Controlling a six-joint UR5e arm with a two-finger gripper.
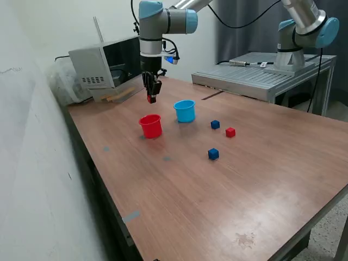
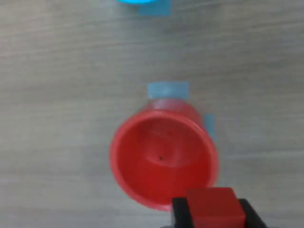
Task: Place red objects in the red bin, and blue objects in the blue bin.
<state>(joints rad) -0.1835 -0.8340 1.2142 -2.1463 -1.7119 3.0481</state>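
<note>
A brown wood-grain tabletop (image 1: 228, 185) fills most of the exterior view. One of two robot arms (image 1: 163, 19) with pale blue joints reaches down from the top of the picture, and its pincer (image 1: 151, 98) hangs in the air above and a little behind the red cup (image 1: 150, 125). The pincer is closed on a small red cube (image 1: 151, 99), held between its two dark fingers.

The wrist view looks straight down. The held red cube (image 2: 211, 207) sits between the black fingertips (image 2: 179, 211) at the picture's edge, just over the rim of the red cup (image 2: 164, 159). The cup stands upright with its mouth open, and nothing can be seen inside it apart from a small dark speck on the bottom. Patches of light blue tape (image 2: 167, 89) show on the tabletop beside the cup.

The light blue cup (image 1: 185, 111) stands upright near the red cup, toward the exterior view's right. Three more cubes lie loose on the tabletop further toward the exterior view's right — a dark blue cube (image 1: 215, 124), a second red cube (image 1: 230, 132) just beside it, and another dark blue cube (image 1: 213, 154) nearer the camera, apart from those two.

At the far end of the tabletop a grey box-shaped device (image 1: 106, 65) sits — behind the arm.
</note>
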